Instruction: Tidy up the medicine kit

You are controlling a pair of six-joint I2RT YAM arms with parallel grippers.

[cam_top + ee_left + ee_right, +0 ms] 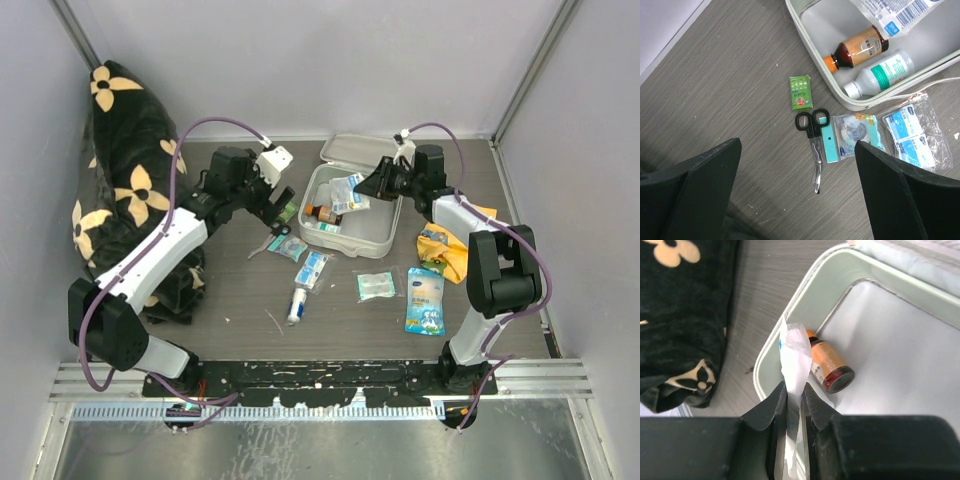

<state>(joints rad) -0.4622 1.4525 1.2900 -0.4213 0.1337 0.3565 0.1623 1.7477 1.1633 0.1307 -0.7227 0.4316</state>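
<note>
Grips a thin white-and-blue plastic packet point(794, 347) in the right gripper point(794, 390), pinched tight, over the pale grey-white rounded plastic medicine kit point(372, 247), open at far middle. Holds the left gripper point(797, 146) spread wide above black-handled scissors point(813, 137), just left of it.

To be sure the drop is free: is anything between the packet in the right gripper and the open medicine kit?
Nothing visible does. The right gripper holds the packet over the open medicine kit; inside, a brown bottle lies beneath, with bare floor beside it.
</note>
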